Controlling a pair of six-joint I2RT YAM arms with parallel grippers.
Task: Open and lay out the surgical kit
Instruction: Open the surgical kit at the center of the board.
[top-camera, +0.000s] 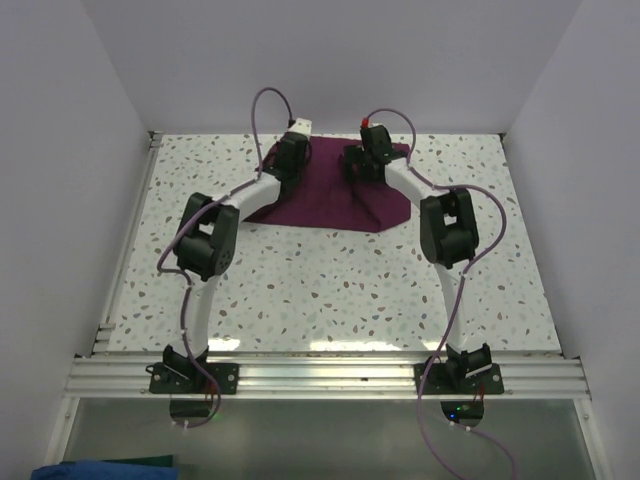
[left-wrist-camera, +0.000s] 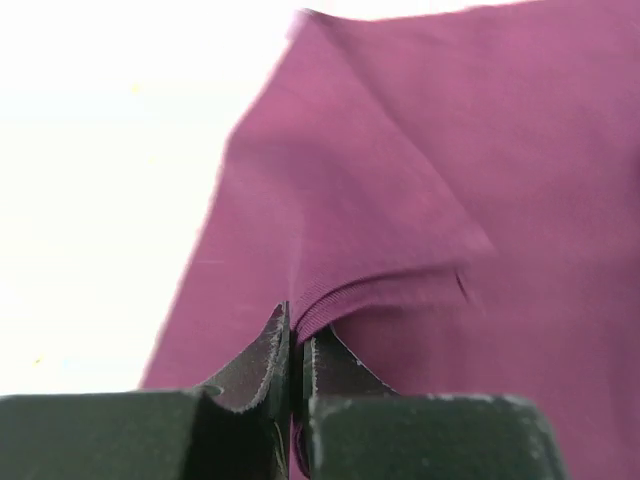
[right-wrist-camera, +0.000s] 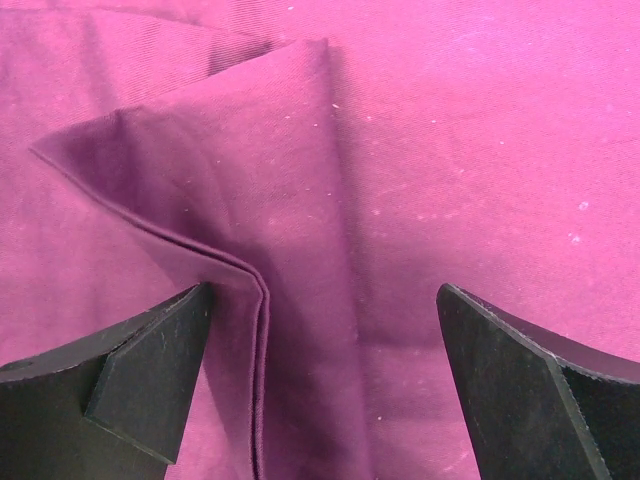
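White table top (top-camera: 330, 290) with grey-brown speckles (terrazzo look), boxed in by plain pale walls (top-camera: 60, 150) left, right and back. Ribbed aluminium rail (top-camera: 330, 375) runs along its near edge; thin metal strip (top-camera: 125, 250) lines the left side. Below the rail, a greyish panel (top-camera: 330, 440), with something blue (top-camera: 100, 468) at its bottom-left corner, cut off by the frame.

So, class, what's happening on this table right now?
Two robot arms are working on a maroon cloth wrap at the far side of the table. The left gripper is shut on a folded edge of it. The right gripper hangs open over another fold. The wrap is not yet opened out.
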